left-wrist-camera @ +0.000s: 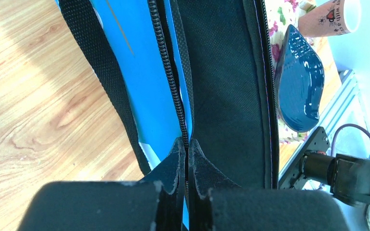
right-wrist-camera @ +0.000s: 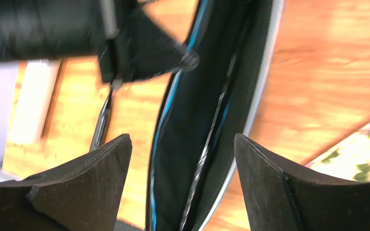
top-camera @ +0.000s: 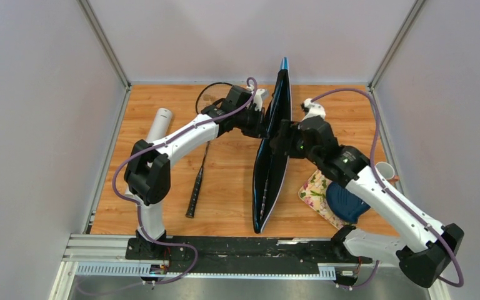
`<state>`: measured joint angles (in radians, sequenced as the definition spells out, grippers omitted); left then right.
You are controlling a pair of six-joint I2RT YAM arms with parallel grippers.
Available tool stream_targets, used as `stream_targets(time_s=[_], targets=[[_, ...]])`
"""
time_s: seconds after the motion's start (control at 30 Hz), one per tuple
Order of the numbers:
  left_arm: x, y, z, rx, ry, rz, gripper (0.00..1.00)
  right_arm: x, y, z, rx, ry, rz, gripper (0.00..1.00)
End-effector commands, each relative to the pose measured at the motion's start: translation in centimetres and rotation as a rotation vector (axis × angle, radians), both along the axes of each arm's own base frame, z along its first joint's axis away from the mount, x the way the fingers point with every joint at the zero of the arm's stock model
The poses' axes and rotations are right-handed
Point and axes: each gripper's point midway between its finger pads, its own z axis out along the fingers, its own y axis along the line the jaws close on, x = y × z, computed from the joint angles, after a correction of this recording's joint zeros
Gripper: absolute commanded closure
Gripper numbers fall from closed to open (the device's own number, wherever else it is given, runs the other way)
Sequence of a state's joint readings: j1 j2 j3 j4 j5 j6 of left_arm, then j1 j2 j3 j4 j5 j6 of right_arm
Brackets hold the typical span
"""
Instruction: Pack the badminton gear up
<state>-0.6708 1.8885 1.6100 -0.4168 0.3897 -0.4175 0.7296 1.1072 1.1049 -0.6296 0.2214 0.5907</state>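
Scene: You are above a wooden bench [top-camera: 231, 187]. Two arms reach in from the near edge and meet at its middle.
Cover: The blue and black racket cover [top-camera: 274, 156] stands on its long edge in the centre, running from near to far. It is upright only because it is held. Released, it would probably flop flat.
Left fingers: The left fingers [left-wrist-camera: 176, 163] are pressed together on the cover's rim, right at the zip [left-wrist-camera: 171, 82]. This pinch props the cover up and steadies one lip of its mouth.
Right fingers: The right fingers [right-wrist-camera: 91, 168] are spread wide, one on each side of the cover's edge, gripping nothing. They look placed to take the other lip and widen the mouth.
Inside the cover: The right wrist view is blurred. A thin pale line runs through the dark interior, and you cannot tell whether it is a racket shaft or the zip.
Racket: One thin black racket [top-camera: 194, 194] lies flat on the bench left of the cover, handle near, head far, partly under the left arm.
Tube: A long white tube [top-camera: 159, 125] lies at the far left, beside the left arm.
Shuttlecocks: None can be seen.
Not gear: A floral cloth [top-camera: 312, 187], a dark blue shell-shaped object [top-camera: 347, 201] on it and a cup [top-camera: 384, 170] sit at the right, beside the right arm.
Step in hand: Likely opening the cover so the loose racket can slide in.
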Motion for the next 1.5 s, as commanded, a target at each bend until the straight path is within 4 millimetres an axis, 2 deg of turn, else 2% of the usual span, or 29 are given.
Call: stream_targets(time_s=[0.0, 0.03, 0.17, 0.2, 0.27, 0.3, 0.4, 0.43, 0.5, 0.6, 0.63, 0.7, 0.73, 0.8, 0.9, 0.93, 0.97, 1.0, 1.03, 1.07, 1.13, 1.17, 1.2, 1.23, 1.33, 1.37, 1.4, 1.47], targets=[[-0.6, -0.1, 3.0, -0.059, -0.055, -0.032, 1.00, 3.5, -4.2, 0.6, -0.076, -0.012, -0.090, 0.18], [-0.5, -0.2, 3.2, -0.067, -0.054, -0.031, 1.00, 4.9, -5.3, 0.7, -0.076, -0.011, -0.128, 0.18], [-0.6, -0.4, 3.5, -0.081, -0.052, -0.034, 1.00, 8.0, -5.1, 0.2, -0.093, -0.023, -0.101, 0.19], [-0.6, -0.4, 3.4, -0.079, -0.048, -0.033, 1.00, 8.9, -4.6, -0.9, -0.097, 0.000, -0.085, 0.20], [-0.6, -0.5, 3.5, -0.083, -0.051, -0.034, 1.00, 10.2, -4.9, -1.4, -0.114, 0.010, -0.109, 0.22], [-0.6, -0.5, 3.5, -0.082, -0.050, -0.034, 1.00, 11.0, -5.5, -2.7, -0.165, 0.031, -0.140, 0.23], [-0.7, -0.3, 3.3, -0.072, -0.053, -0.035, 1.00, 12.1, -7.3, -4.5, -0.273, 0.043, -0.207, 0.26], [-0.6, -0.1, 3.5, -0.071, -0.058, -0.035, 1.00, 12.5, -7.4, -5.9, -0.302, 0.068, -0.207, 0.28], [-0.6, -0.1, 3.3, -0.067, -0.060, -0.037, 1.00, 13.0, -6.9, -6.6, -0.292, 0.078, -0.197, 0.32], [-0.5, -0.1, 3.1, -0.060, -0.061, -0.040, 1.00, 13.8, -6.1, -6.9, -0.247, 0.068, -0.205, 0.47], [-0.4, -0.1, 3.1, -0.059, -0.063, -0.039, 1.00, 14.3, -6.1, -6.5, -0.225, 0.058, -0.211, 0.62], [0.1, 0.0, 3.0, -0.039, -0.071, -0.036, 1.00, 14.4, -6.5, -6.3, -0.214, 0.068, -0.256, 0.83], [0.0, 0.2, 2.6, -0.017, -0.059, -0.034, 1.00, 14.4, -6.7, -5.8, -0.208, 0.062, -0.275, 1.00], [0.9, 0.8, 2.3, 0.019, -0.073, -0.015, 1.00, 14.1, -7.2, -4.7, -0.185, 0.038, -0.314, 1.00], [1.5, 1.6, 1.6, 0.053, -0.058, 0.005, 0.98, 13.6, -8.1, -4.1, -0.179, 0.019, -0.361, 1.00], [1.8, 2.1, 1.5, 0.062, -0.057, 0.014, 0.83, 13.5, -8.2, -4.3, -0.182, 0.024, -0.368, 1.00], [2.0, 2.3, 1.6, 0.065, -0.063, 0.015, 0.73, 13.3, -8.4, -4.3, -0.185, 0.027, -0.373, 1.00], [2.2, 2.9, 2.0, 0.077, -0.084, 0.021, 0.64, 13.2, -8.6, -4.2, -0.182, 0.029, -0.387, 1.00], [2.3, 3.5, 2.3, 0.085, -0.092, 0.027, 0.44, 13.0, -8.8, -4.3, -0.183, 0.033, -0.396, 1.00], [2.4, 3.9, 2.8, 0.088, -0.109, 0.032, 0.36, 12.9, -9.0, -4.6, -0.183, 0.038, -0.405, 1.00], [2.1, 5.6, 4.2, 0.097, -0.151, 0.057, 0.29, 12.9, -9.6, -4.8, -0.169, 0.047, -0.433, 1.00], [2.5, 6.8, 4.8, 0.088, -0.159, 0.085, 0.28, 12.8, -9.6, -5.2, -0.166, 0.055, -0.433, 1.00], [1.5, 8.0, 5.4, 0.073, -0.157, 0.104, 0.27, 12.8, -9.8, -5.4, -0.164, 0.060, -0.434, 1.00], [1.6, 8.7, 6.0, 0.052, -0.174, 0.122, 0.26, 12.9, -9.8, -5.6, -0.165, 0.063, -0.430, 1.00], [0.9, 12.3, 5.7, 0.075, -0.189, 0.203, 0.27, 13.1, -9.5, -6.0, -0.161, 0.062, -0.386, 1.00], [0.9, 13.3, 5.0, 0.097, -0.188, 0.232, 0.27, 13.3, -9.4, -5.9, -0.161, 0.054, -0.375, 1.00], [0.8, 15.2, 3.1, 0.152, -0.172, 0.278, 0.28, 13.4, -9.6, -5.9, -0.167, 0.052, -0.371, 1.00], [0.7, 17.7, 0.1, 0.264, -0.125, 0.345, 0.30, 13.5, -9.3, -5.7, -0.176, 0.037, -0.328, 1.00]])
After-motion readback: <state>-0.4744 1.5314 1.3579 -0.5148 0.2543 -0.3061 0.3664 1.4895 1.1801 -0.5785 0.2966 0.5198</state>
